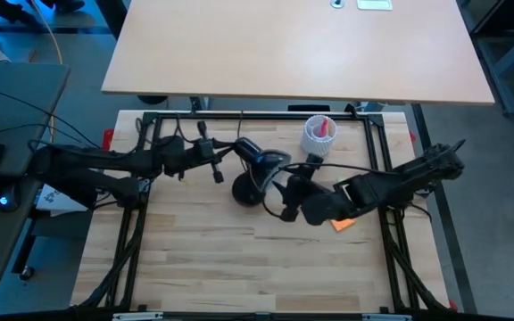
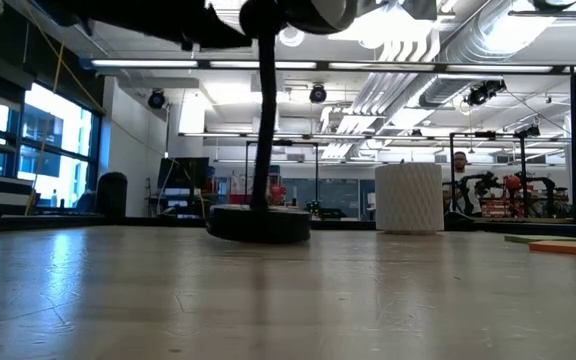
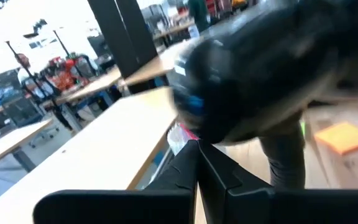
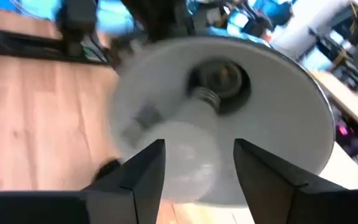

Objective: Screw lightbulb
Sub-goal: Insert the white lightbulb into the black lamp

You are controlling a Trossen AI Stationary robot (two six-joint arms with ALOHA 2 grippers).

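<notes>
Lightbulb (image 4: 188,152) sits between the right gripper's (image 4: 196,168) 2 dark fingers (image 4: 143,169), its silvery screw base pointing at the socket (image 4: 221,78) in the middle of the lamp shade's (image 4: 278,93) white inside. The fingers stand partly apart with the bulb's white globe in the gap; can't tell whether they actually press on it. From above, the right gripper (image 1: 294,192) is up against the black desk lamp's head (image 1: 270,162) near the middle of the table (image 1: 239,259). The left gripper (image 1: 214,160) is fully closed, 2 fingers (image 3: 219,171) together just beside the lamp head from the other side. White ribbed cup (image 1: 318,135) stands behind the lamp, an orange block (image 1: 344,224) under the right arm.
</notes>
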